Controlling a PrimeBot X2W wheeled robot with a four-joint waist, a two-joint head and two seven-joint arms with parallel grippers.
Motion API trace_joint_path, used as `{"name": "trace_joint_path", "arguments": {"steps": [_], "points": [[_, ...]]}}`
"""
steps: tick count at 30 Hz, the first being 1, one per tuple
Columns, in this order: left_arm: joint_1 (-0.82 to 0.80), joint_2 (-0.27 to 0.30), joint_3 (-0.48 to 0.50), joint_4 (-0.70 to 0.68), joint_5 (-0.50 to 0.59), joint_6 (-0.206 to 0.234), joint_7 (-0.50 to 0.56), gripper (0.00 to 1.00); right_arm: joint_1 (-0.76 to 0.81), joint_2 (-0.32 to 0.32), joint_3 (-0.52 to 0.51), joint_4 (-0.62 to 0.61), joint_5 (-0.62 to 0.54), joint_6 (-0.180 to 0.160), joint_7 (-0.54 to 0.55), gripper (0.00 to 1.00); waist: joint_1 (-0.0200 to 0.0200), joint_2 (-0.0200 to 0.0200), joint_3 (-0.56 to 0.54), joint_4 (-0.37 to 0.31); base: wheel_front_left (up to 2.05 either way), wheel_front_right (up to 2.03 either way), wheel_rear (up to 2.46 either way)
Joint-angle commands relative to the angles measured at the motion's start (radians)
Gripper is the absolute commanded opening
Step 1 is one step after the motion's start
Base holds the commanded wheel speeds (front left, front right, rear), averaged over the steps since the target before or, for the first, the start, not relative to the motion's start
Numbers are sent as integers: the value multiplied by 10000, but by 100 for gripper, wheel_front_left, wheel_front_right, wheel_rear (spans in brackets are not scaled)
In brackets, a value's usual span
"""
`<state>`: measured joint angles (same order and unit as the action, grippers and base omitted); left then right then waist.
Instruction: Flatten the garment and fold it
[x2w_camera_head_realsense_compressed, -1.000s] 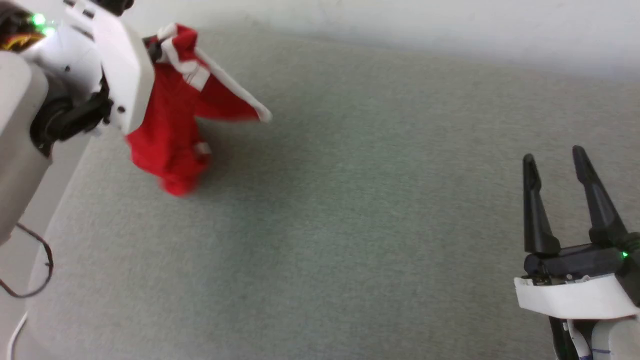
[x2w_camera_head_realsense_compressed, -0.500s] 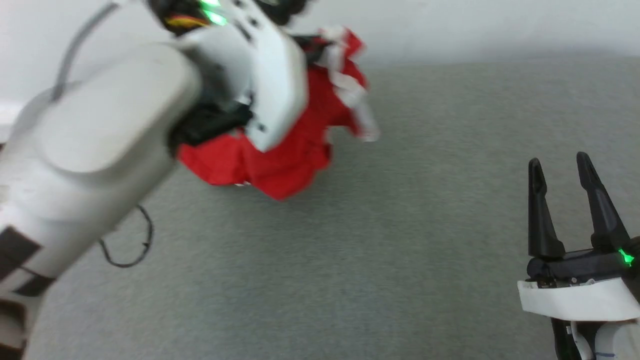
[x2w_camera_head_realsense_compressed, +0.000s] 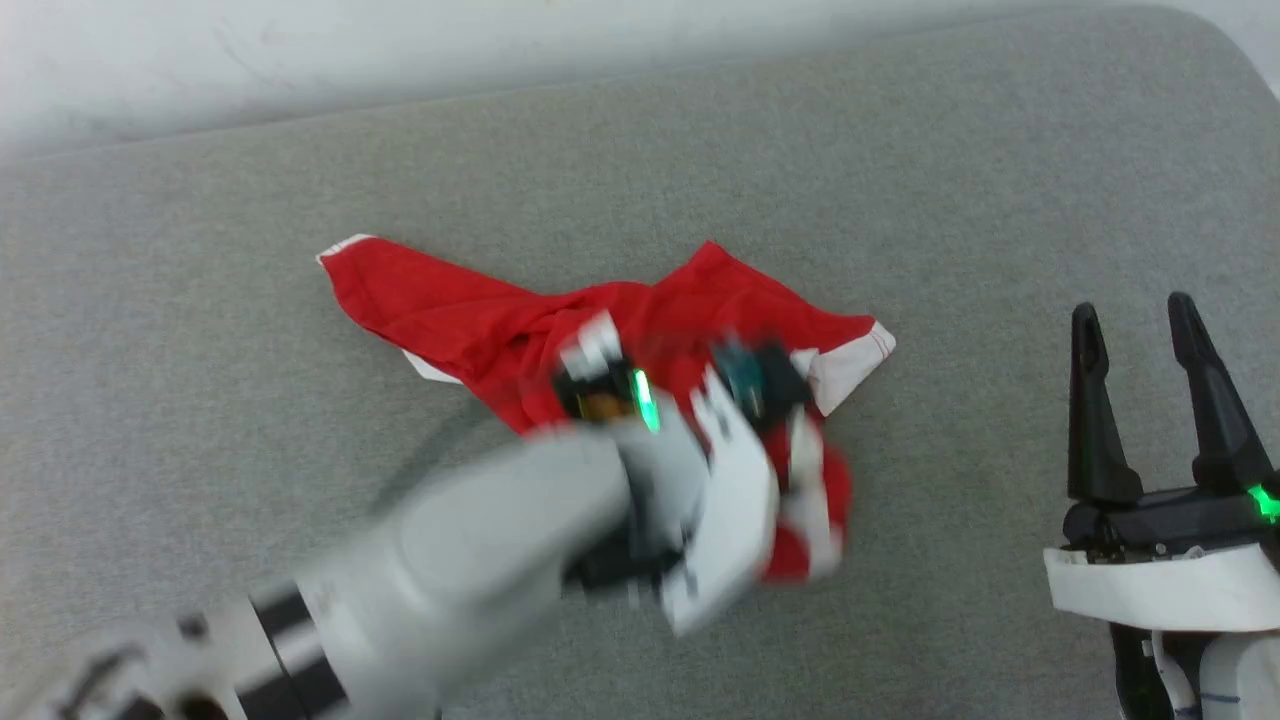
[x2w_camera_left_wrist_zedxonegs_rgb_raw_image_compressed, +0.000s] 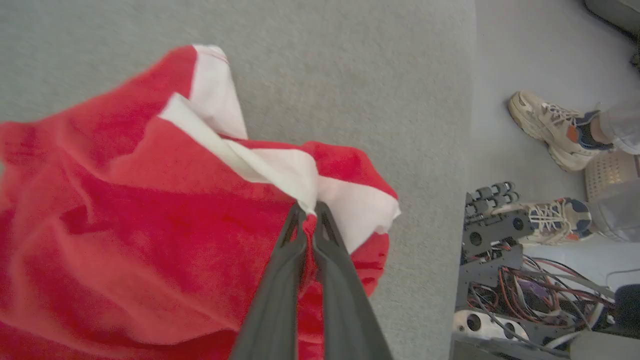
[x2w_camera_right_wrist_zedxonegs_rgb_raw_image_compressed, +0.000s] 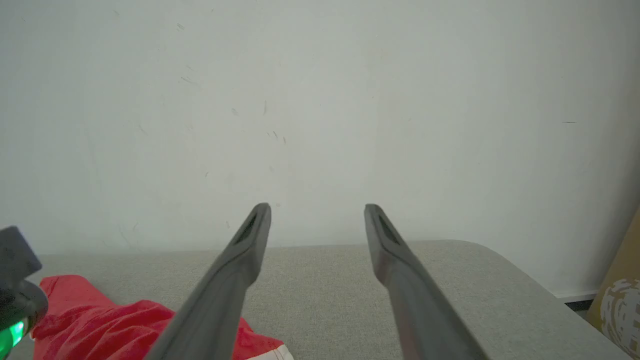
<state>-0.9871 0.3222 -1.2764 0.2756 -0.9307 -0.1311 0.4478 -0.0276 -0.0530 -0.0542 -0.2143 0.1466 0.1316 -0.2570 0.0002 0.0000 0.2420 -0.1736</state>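
The red shorts (x2w_camera_head_realsense_compressed: 470, 315) lie crumpled and partly spread on the grey table (x2w_camera_head_realsense_compressed: 900, 150), with a white waistband corner (x2w_camera_head_realsense_compressed: 850, 360) at their right end. My left arm (x2w_camera_head_realsense_compressed: 500, 540), blurred, reaches over the near part of the cloth. In the left wrist view my left gripper (x2w_camera_left_wrist_zedxonegs_rgb_raw_image_compressed: 308, 212) is shut on a fold of the white waistband (x2w_camera_left_wrist_zedxonegs_rgb_raw_image_compressed: 280, 172), with red cloth (x2w_camera_left_wrist_zedxonegs_rgb_raw_image_compressed: 125, 215) bunched to its left. My right gripper (x2w_camera_head_realsense_compressed: 1133, 315) stands open at the lower right, apart from the shorts. Its spread fingers (x2w_camera_right_wrist_zedxonegs_rgb_raw_image_compressed: 240, 265) hold nothing, and the shorts (x2w_camera_right_wrist_zedxonegs_rgb_raw_image_compressed: 100, 325) lie to their lower left.
A pale wall (x2w_camera_right_wrist_zedxonegs_rgb_raw_image_compressed: 320, 100) runs behind the table. Off the table's edge, the left wrist view shows a person's shoes (x2w_camera_left_wrist_zedxonegs_rgb_raw_image_compressed: 547, 130) on the floor beside the robot's base with loose wires (x2w_camera_left_wrist_zedxonegs_rgb_raw_image_compressed: 505, 285). A brown box (x2w_camera_right_wrist_zedxonegs_rgb_raw_image_compressed: 620, 305) stands at the far right.
The head camera has swung. My left arm has carried the hanging shorts down from high up and across, and most of the cloth now lies on the table. The right gripper moved across at the same height.
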Motion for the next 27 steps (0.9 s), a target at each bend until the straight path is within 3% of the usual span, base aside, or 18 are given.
{"name": "trace_joint_path", "arguments": {"steps": [1,6,9,10,11,14,20,24,27], "points": [[598,-119,-34,-129,286,4,296,0,-191,27,17,7,24,-9,-47,100,-2,0,191,-106,0,0,0],[2110,-350,-36,-494,1035,4,1197,0,-324,27,20,43,-38,-9,-47,100,-2,0,211,-17,0,0,0],[2483,-422,-37,-537,1342,4,1216,0,-292,27,62,81,-106,-9,-47,100,-2,0,74,88,0,0,0],[2530,-440,-37,-492,1488,4,1053,18,-266,27,59,90,-121,-9,-47,100,-2,0,-7,135,0,0,0],[2547,-473,-37,-401,1579,4,761,100,-230,28,63,98,-142,-9,-47,100,-2,0,-98,180,0,0,0],[2447,-622,-37,-232,1771,4,-562,100,-75,28,18,122,-216,-9,-47,100,-2,0,-457,357,0,0,0],[1927,-767,471,357,2269,111,-4235,100,388,28,-180,107,-380,-9,-47,100,-2,0,-1133,842,0,0,0],[1875,-779,1281,627,2946,1140,-6305,100,563,28,-206,67,-447,-9,-47,100,-2,0,-1370,1106,0,0,0],[2160,-755,2082,608,3210,2150,-6967,100,654,28,-219,51,-474,-9,-47,100,-2,0,-1498,1251,0,0,0]]}}
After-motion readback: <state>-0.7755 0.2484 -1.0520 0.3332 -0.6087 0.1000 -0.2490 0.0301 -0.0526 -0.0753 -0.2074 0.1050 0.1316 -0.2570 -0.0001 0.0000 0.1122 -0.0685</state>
